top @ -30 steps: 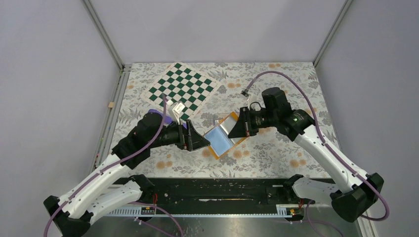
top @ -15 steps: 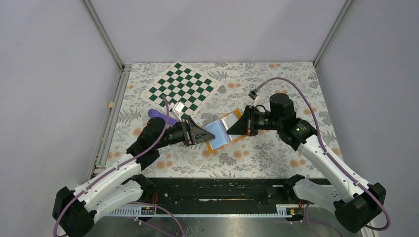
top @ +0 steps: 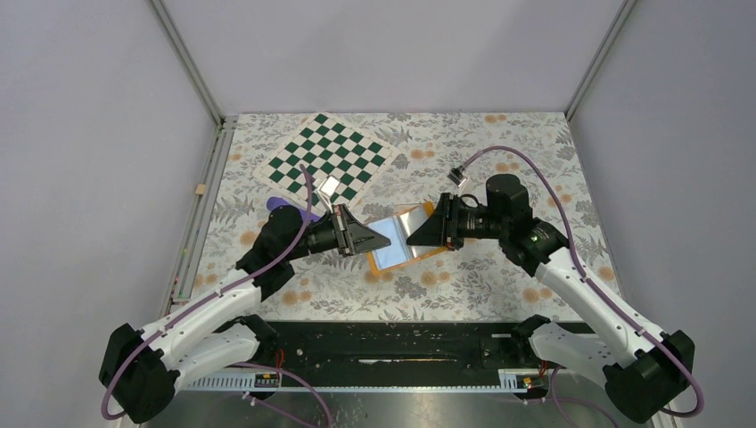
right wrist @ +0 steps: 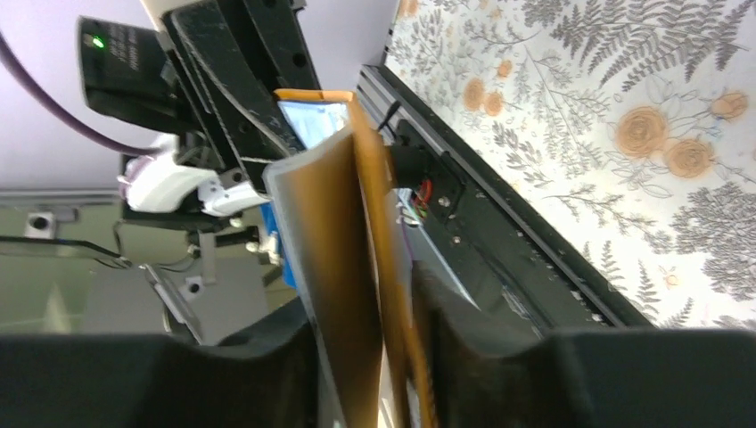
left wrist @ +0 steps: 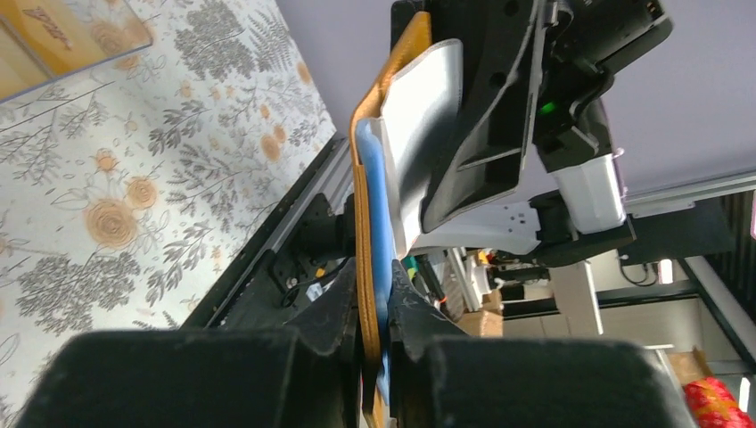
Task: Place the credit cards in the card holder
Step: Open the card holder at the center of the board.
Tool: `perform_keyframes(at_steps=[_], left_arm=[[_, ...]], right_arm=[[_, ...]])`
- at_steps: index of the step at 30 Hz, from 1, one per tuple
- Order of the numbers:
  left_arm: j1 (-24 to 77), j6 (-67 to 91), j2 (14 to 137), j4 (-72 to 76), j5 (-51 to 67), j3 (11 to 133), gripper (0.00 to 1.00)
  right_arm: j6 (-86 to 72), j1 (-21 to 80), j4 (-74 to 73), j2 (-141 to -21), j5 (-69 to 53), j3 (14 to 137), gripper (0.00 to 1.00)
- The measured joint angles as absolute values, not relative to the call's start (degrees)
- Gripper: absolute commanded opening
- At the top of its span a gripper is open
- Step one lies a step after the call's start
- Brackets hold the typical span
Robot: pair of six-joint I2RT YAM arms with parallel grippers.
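Observation:
The card holder hangs open in the air between both arms, its orange outside facing down and its light-blue and grey inside facing up. My left gripper is shut on its left edge, and the left wrist view shows the orange cover and blue lining pinched between the fingers. My right gripper has the grey-striped right flap between its fingers, which rest loosely against both sides. A clear plastic piece, mirroring the orange holder, lies on the floral table.
A green-and-white chessboard mat lies at the back left of the floral table. A purple flat thing shows beside the left arm, partly hidden by it. The black base rail runs along the near edge.
The left gripper moved right to the holder and closed on its left edge. The right gripper's hold has loosened a little. The holder was shifted slightly toward the back.

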State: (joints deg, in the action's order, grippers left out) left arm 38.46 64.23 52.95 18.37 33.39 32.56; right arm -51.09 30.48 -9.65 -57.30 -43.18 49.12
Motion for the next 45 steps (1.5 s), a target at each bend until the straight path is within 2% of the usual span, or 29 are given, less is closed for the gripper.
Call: perform_keyframes(at_steps=[3,8,10,13,15,18,27,29,31,33,35,39,45], left_arm=[[38.46,61.06,51.92,12.71,33.76,34.24,0.0],[38.39,56.84,50.98,6.22,35.86,36.42,0.0],[38.39,55.77,50.87,4.95,36.56,36.56,0.0],[38.35,54.35,50.39,2.55,37.15,36.62,0.0],[38.35,53.76,50.24,1.78,37.5,36.62,0.0],[38.35,53.39,50.24,1.13,37.76,36.62,0.0],[38.35,52.1,50.24,-0.69,38.17,37.19,0.06],[38.35,51.35,50.24,-1.67,38.17,37.67,0.13],[38.37,50.57,50.24,-2.74,38.04,38.04,0.25],[38.39,49.54,50.24,-4.43,37.45,38.63,0.49],[38.39,48.12,50.15,-6.83,36.18,39.38,0.65],[38.39,45.82,49.21,-13.37,30.94,40.86,0.75],[38.39,44.6,46.52,-22.11,20.93,41.91,0.77]], right_arm=[[-48.42,30.24,-12.49,-57.3,-43.44,49.67,0.62],[-44.71,29.87,-15.88,-58.0,-44.6,51.79,0.63],[-43.66,29.87,-16.38,-58.85,-45.98,52.49,0.59],[-42.41,29.82,-16.64,-60.25,-48.77,52.97,0.43],[-42.04,29.82,-16.47,-60.99,-50.7,52.99,0.29],[-42.17,29.82,-15.86,-61.63,-53.01,52.97,0.01],[-41.3,29.61,-16.21,-61.71,-53.54,52.01,0.0],[-40.29,29.61,-17.26,-61.69,-52.71,52.01,0.0],[-39.07,29.61,-19.07,-61.58,-51.2,52.07,0.0],[-37.71,29.61,-21.58,-61.47,-49.3,52.29,0.0],[-36.58,29.61,-24.21,-61.1,-47.09,52.34,0.0],[-35.75,29.61,-26.59,-60.69,-44.34,52.25,0.0],[-35.42,29.61,-26.44,-62.24,-41.98,51.11,0.0]])
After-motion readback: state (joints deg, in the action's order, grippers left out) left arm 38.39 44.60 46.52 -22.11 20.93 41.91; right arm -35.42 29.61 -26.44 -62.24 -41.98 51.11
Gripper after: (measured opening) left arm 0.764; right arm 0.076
